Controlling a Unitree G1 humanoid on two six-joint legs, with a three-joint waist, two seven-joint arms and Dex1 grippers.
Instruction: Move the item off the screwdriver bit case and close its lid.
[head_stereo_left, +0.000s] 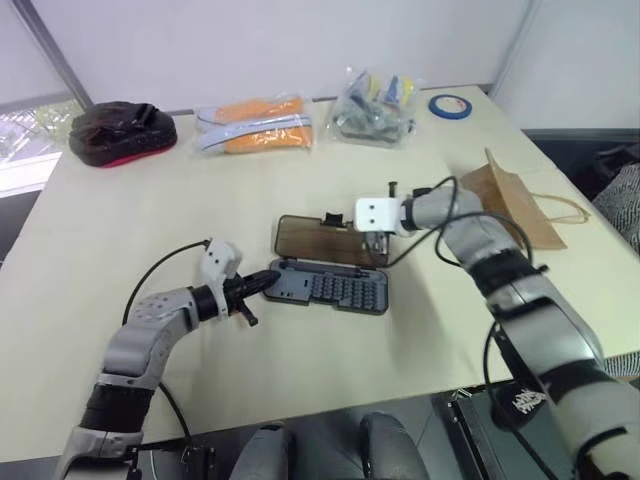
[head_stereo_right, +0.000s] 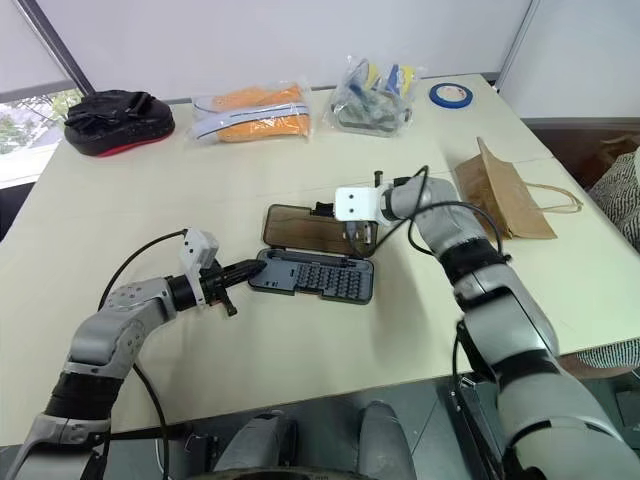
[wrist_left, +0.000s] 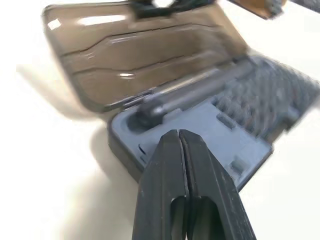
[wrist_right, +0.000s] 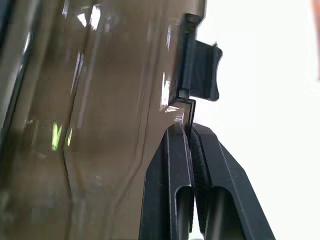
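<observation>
The screwdriver bit case lies open in the middle of the table, its rows of bits showing. Its smoky-brown lid is swung back behind the tray. My right gripper is shut on the lid's far edge, right beside the black latch tab. At the tray's left end, my left gripper is shut with its tips against the tray. The item, a brown paper bag, lies flat on the table to the right of the case, apart from it.
Along the table's far side lie a black-and-red pouch, orange-filled clear packets, a clear bag of small parts and a blue tape roll. The table's right edge runs just beyond the paper bag.
</observation>
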